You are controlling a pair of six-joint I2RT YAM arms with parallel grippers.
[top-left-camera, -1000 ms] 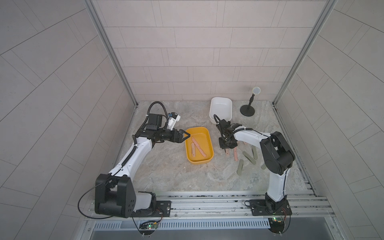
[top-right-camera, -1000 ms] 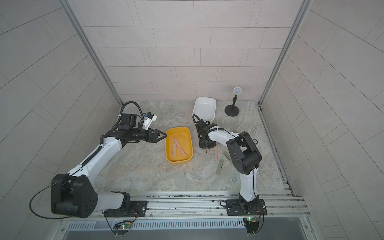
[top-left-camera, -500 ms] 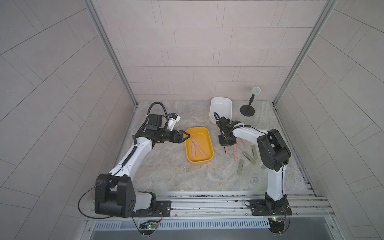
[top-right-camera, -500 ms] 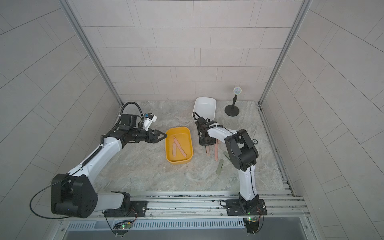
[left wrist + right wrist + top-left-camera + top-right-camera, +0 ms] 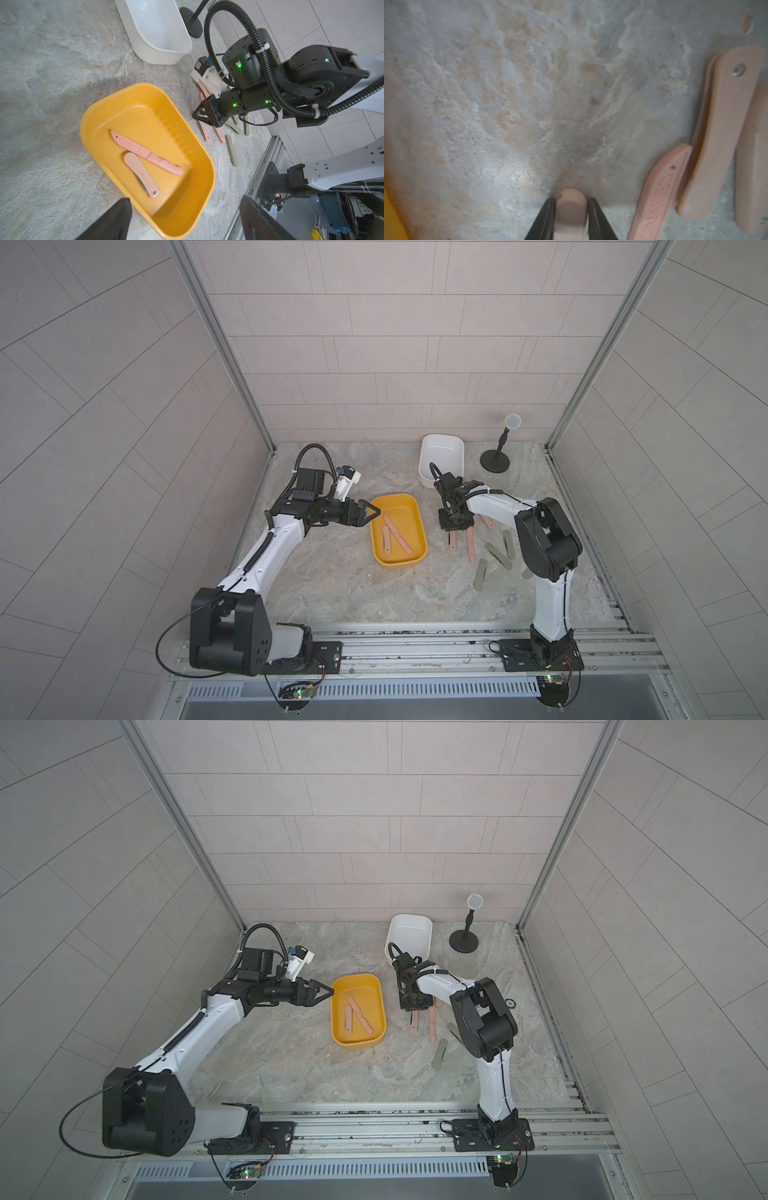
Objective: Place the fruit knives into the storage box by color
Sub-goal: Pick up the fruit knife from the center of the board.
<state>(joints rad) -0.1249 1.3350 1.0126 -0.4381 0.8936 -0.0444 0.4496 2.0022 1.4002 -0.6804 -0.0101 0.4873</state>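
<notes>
Marbled grey surface (image 5: pixel 332 593) inside a pale tiled booth (image 5: pixel 374 344).

Common to both top views: yellow box (image 5: pixel 401 565) mid-surface, white box (image 5: pixel 442 452) behind and to its right, black stand (image 5: pixel 494 460) further right.

Given from above and by the left wrist: grey-green knives (image 5: pixel 480 574) flat on the surface near the upright link of the right arm (image 5: pixel 548 597), loose pink knives (image 5: pixel 471 545) just beside them.

Given only by the right wrist: right pincer (image 5: pixel 570 199) clamped on a pink knife (image 5: pixel 570 216), black fingers (image 5: pixel 545 218) tight against both edges, rounded end poking past the tips. Next to it, a lettered pink blade (image 5: pixel 658 197) and a riveted folded handle (image 5: pixel 724 128).

Given best by the left wrist: inside the yellow box, an open pink knife (image 5: pixel 145 152) stamped with lettering, touched near its middle by a folded pink knife (image 5: pixel 141 174).

Clamped pink knife's long axis running from the pincer toward the mounting rail (image 5: pixel 415 645), free end pointing at the rail. On the surface or just off it: cannot tell.

Right arm: elbow raised, forearm reaching back and inward, wrist bent straight down.

Left arm (image 5: pixel 270 556): stretched forward, forearm near level, left pincer (image 5: pixel 372 512) apart, tips at the yellow box's left rim.
</notes>
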